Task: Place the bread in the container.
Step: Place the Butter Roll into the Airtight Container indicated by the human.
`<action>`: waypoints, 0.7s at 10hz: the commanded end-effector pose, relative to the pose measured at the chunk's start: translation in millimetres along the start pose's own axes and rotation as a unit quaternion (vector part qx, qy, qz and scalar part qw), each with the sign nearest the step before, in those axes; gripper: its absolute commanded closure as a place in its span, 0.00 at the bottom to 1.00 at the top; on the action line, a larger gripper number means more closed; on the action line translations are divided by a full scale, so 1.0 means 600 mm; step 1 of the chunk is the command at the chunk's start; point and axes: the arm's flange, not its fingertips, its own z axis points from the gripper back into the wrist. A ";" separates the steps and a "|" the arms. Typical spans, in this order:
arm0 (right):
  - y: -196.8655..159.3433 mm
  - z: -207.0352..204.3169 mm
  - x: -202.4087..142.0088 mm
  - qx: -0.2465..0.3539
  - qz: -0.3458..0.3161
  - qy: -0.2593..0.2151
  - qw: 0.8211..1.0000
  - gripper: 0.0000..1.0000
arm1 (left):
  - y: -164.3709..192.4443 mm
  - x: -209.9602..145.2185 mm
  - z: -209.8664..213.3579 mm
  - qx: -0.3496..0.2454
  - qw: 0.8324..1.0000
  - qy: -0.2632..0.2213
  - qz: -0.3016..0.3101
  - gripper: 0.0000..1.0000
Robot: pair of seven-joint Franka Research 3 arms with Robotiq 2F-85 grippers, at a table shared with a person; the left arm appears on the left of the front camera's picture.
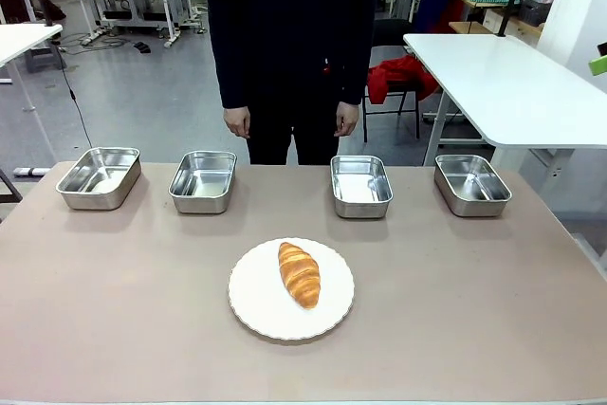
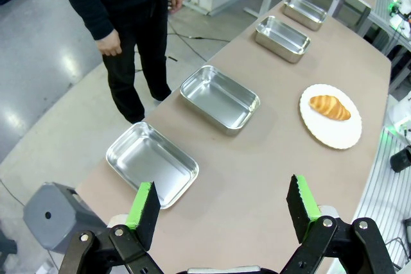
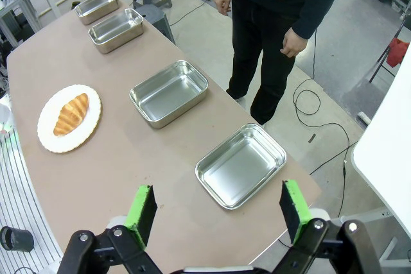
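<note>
Barely started: the golden-brown ridged croissant (image 1: 299, 274) sits on the round white plate (image 1: 248, 312), four shiny rectangular steel pans (image 1: 361, 209) lined up empty at its 12 o'clock. Left gripper (image 2: 221, 190) and right gripper (image 3: 217, 189) both gape wide, holding nothing.

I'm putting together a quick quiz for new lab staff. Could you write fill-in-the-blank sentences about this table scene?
1. The bread lies on a round white ____.
2. At the far side of the table stand ____ steel pans.
3. Each of them is ____ inside.
4. The left gripper and the right gripper both have their jaws ____.
Missing words: plate; four; empty; open.
</note>
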 end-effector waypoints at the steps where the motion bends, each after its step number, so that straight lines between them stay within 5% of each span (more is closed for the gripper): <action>1: -0.001 -0.001 0.001 0.000 0.001 -0.006 1.000 0.00 | -0.003 -0.001 0.002 -0.003 1.000 -0.002 -0.007 0.00; 7: -0.001 -0.001 0.001 0.000 0.001 -0.006 1.000 0.00 | -0.003 -0.001 0.002 -0.003 1.000 -0.002 -0.007 0.00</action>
